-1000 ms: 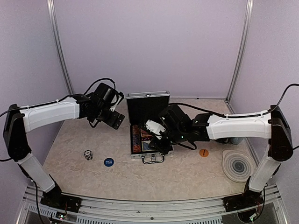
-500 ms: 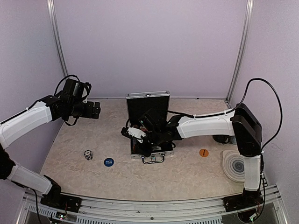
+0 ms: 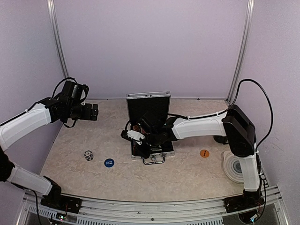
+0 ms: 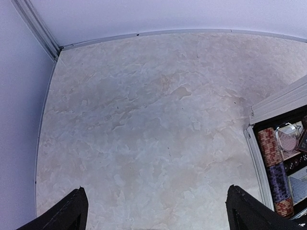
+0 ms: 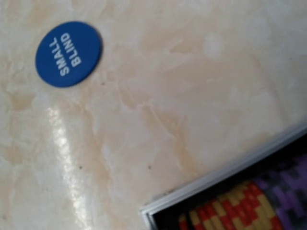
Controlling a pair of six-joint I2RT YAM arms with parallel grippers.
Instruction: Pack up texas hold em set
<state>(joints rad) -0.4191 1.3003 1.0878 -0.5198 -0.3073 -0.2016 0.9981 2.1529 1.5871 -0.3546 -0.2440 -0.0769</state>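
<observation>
Left gripper (image 3: 93, 111): hovering over bare table (image 4: 144, 120), jaws standing wide, gripping nothing.
Right gripper (image 3: 130, 135): jaws pressing fully together at the case's left edge; no held thing showing.
Aluminium case (image 3: 148, 95): standing open mid-table, chips (image 4: 270, 145) sitting inside.
Small-blind button (image 5: 68, 53): lying outside the case on the table.

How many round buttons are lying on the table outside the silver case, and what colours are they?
blue button: 1
orange button: 1
total: 2
</observation>
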